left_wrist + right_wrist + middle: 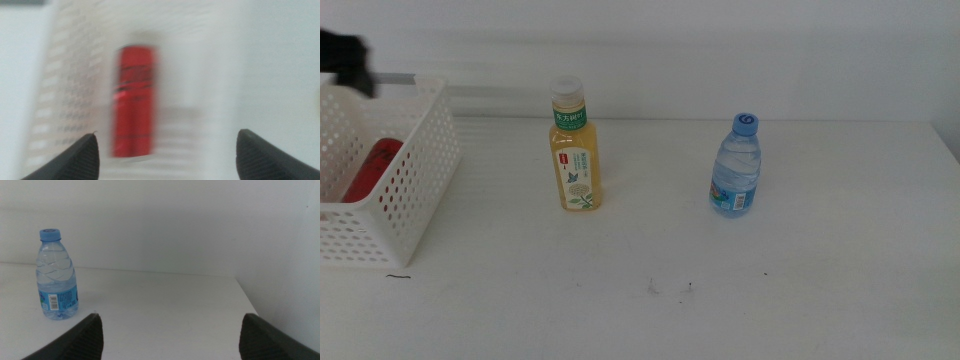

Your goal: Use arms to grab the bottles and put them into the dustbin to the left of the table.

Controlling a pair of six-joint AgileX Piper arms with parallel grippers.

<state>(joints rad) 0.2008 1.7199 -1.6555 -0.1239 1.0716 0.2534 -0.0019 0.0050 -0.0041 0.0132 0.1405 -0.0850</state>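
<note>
Here the left gripper (165,150) hangs above the dustbin (415,190) at the tabletop's (740,280) left edge, its jaws spread wide with nothing between them. In the middle view only a dark, blurred part of that arm shows at the top left corner, over the dustbin's far rim. The red can (370,170) lies on its side inside the dustbin, seen through the perforated wall; the left wrist view, which is badly blurred, shows it below the open jaws, apart from them.

The tea bottle (576,150) stands upright on the tabletop, to the right of the dustbin and clear of it, its white cap on. The water bottle (737,167) stands upright further right, well apart from the tea bottle, blue cap on.

The right gripper (170,332) does not show in the middle view. Its wrist view has the jaws spread wide and empty, with the water bottle standing on the tabletop ahead and off to one side, untouched. A few small dark specks (670,288) mark the tabletop nearer the camera.
</note>
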